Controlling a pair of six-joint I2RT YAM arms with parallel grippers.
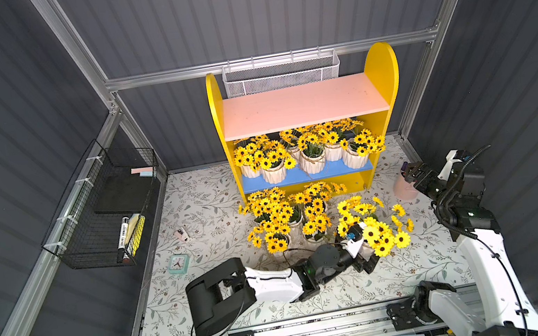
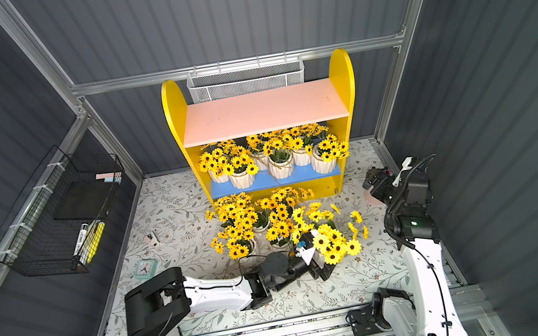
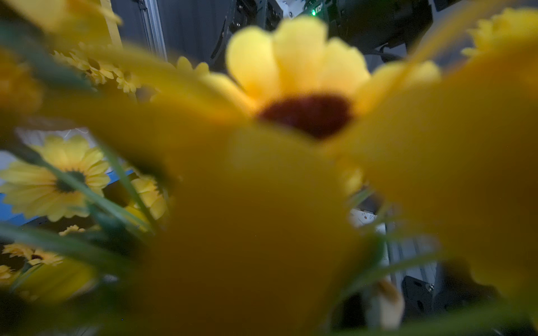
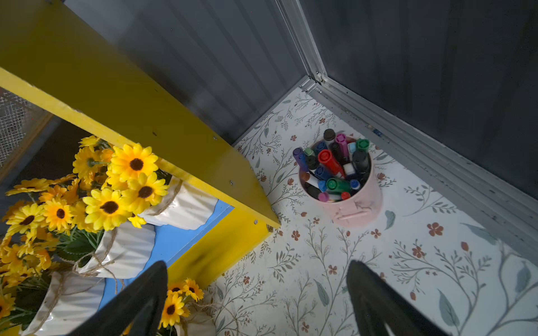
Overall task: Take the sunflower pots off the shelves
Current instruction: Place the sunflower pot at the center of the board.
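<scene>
The shelves [image 1: 302, 109] stand against the back wall; the pink upper board is bare. Several sunflower pots [image 1: 313, 163] fill the blue lower board [image 2: 264, 182]. Several more pots [image 1: 286, 217] stand on the floor in front. My left gripper [image 1: 366, 259] is low at the front, shut on a sunflower pot [image 1: 381, 239]. That pot's blooms sit higher than the floor ones, hide the jaws and fill the left wrist view [image 3: 291, 87]. My right gripper [image 4: 259, 291] hangs open and holds nothing, right of the shelves [image 4: 145, 116] and above the pen cup.
A pink cup of coloured pens [image 4: 346, 200] stands in the back right corner, below my right gripper [image 1: 410, 172]. A black wire basket [image 1: 102, 210] hangs on the left wall and a white mesh basket [image 1: 282, 75] behind the shelves. A mint clock [image 1: 178, 263] lies front left.
</scene>
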